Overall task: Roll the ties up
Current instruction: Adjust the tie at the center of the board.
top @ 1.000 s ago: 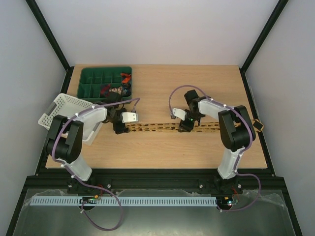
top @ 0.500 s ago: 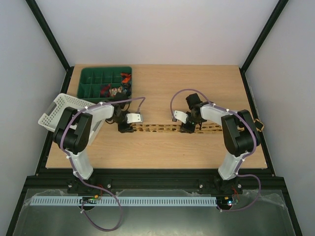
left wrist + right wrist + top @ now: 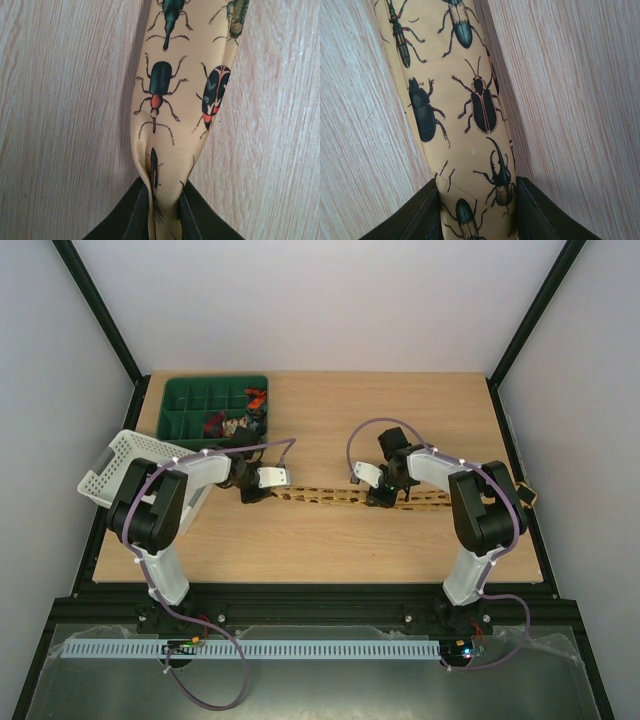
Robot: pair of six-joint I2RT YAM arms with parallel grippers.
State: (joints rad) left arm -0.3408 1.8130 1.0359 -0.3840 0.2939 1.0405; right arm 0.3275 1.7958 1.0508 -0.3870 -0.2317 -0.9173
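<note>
Item: tie (image 3: 320, 496), tan-gold with a beetle print, is lying as one flat strip across the table (image 3: 330, 550), running from 9 o'clock to 3 o'clock in the top view. The left gripper (image 3: 162, 200) is pinching its 9 o'clock end tight, the fabric bunching between the jaws. The right gripper (image 3: 477, 210) is clasping the strip across its width near mid-length. No turn is showing yet, so the whole coiling is judged to be waiting.

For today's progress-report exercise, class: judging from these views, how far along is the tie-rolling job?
Done: nothing rolled yet; the tie lies stretched out along the table. In hand: the left end effector pinches one end, and the right end effector clasps it further along. Left: coiling the whole strip.
</note>
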